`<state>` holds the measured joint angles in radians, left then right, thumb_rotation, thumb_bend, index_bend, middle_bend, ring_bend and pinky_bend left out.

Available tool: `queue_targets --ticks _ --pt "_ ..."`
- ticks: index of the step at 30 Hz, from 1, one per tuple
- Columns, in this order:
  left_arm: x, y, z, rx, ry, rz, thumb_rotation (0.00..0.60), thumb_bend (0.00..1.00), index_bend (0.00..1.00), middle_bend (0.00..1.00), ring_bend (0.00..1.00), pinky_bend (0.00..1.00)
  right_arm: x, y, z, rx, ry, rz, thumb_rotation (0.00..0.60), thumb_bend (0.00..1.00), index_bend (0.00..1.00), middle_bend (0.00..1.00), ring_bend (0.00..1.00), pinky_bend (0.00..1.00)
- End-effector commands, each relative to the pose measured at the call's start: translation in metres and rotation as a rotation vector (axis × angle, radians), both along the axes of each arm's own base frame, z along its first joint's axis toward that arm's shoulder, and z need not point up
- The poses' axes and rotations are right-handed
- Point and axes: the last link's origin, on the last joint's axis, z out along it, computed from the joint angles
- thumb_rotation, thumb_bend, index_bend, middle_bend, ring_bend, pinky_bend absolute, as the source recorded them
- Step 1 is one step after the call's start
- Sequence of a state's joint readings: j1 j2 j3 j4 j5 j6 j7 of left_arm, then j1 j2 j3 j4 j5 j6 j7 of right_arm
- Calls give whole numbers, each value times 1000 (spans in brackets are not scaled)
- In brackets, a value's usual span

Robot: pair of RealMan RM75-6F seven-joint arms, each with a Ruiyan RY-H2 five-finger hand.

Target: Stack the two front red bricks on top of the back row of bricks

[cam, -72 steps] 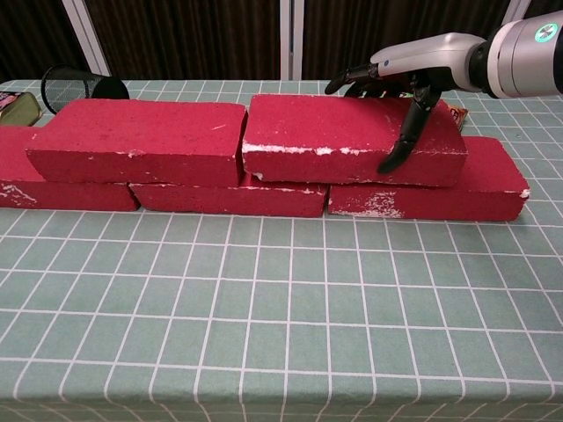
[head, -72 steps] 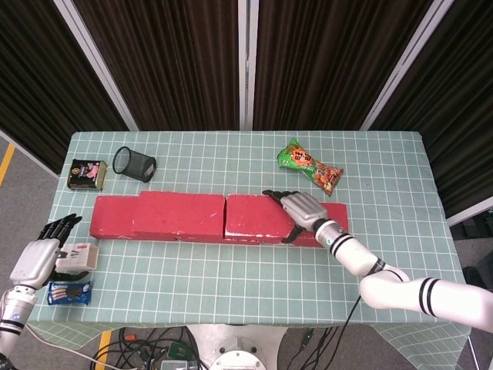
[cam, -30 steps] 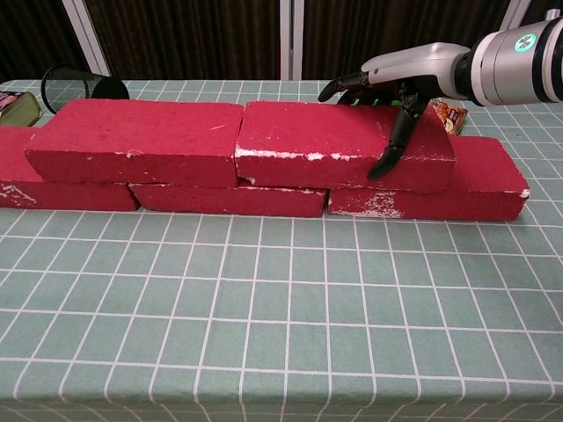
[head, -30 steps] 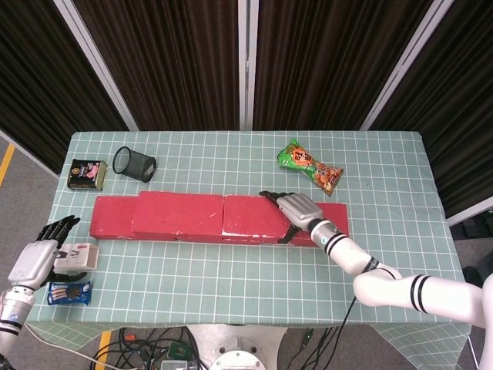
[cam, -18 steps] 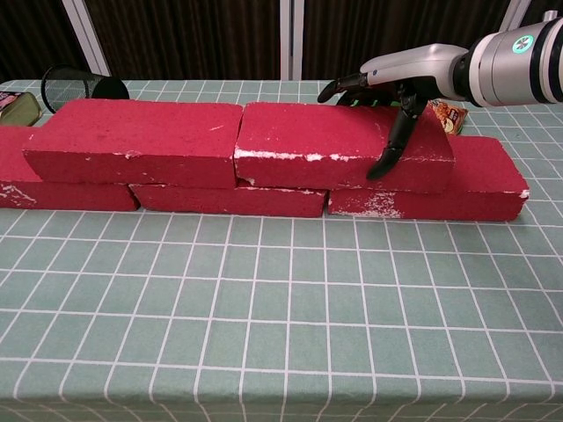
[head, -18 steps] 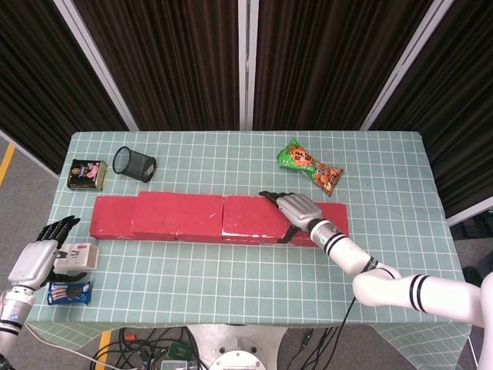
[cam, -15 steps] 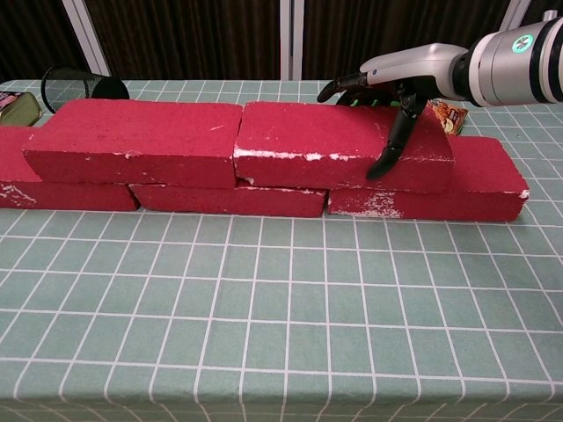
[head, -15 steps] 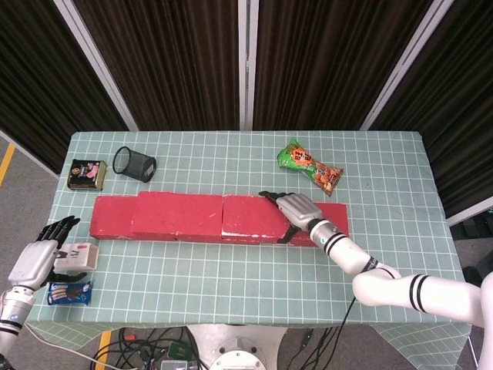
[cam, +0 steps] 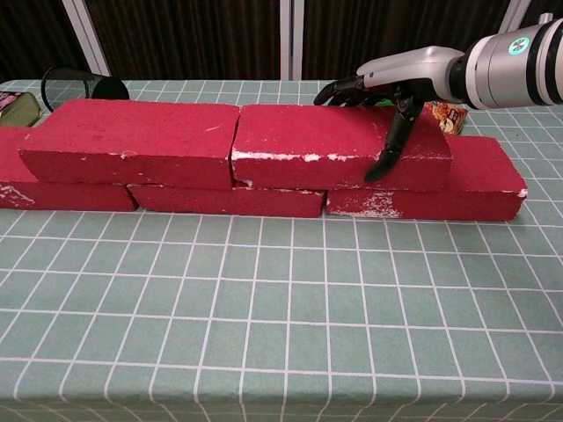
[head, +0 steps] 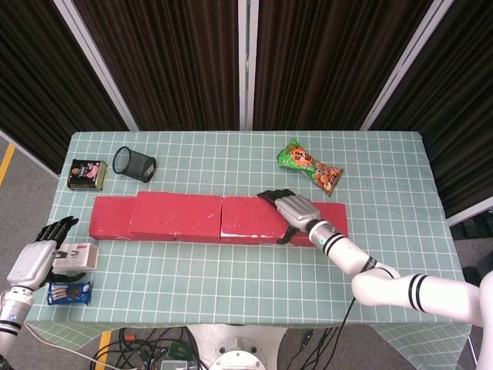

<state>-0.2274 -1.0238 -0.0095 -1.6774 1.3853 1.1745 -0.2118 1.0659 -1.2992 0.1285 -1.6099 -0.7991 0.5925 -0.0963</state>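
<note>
Two red bricks lie on top of a back row of red bricks (cam: 479,180). The left upper brick (head: 177,214) (cam: 132,141) and the right upper brick (head: 250,216) (cam: 334,141) sit end to end, touching. My right hand (head: 291,208) (cam: 396,79) grips the right end of the right upper brick, fingers over its top and thumb down its front face. My left hand (head: 35,258) hovers off the table's left front corner with fingers spread, holding nothing; the chest view does not show it.
A black mesh cup (head: 134,163) (cam: 79,86) and a tin (head: 85,174) lie at the back left. A green snack bag (head: 310,167) lies behind the right hand. A white box (head: 77,256) and a blue cookie pack (head: 69,292) lie beside my left hand.
My right hand has slid the right upper brick leftward against the left upper brick, which shifted slightly left too. The left hand has stayed put.
</note>
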Motion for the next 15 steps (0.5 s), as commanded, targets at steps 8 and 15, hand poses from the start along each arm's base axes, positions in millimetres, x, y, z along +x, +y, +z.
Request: queue_targets --ticks 8,15 --pt "0 0 0 3 -1 -2 600 0 35 0 0 0 0 1 1 -12 -13 -3 600 0 0 0 0 0" --pt "1 0 0 4 0 -4 600 0 35 0 0 0 3 4 10 -40 -57 0 600 0 0 0 0 0"
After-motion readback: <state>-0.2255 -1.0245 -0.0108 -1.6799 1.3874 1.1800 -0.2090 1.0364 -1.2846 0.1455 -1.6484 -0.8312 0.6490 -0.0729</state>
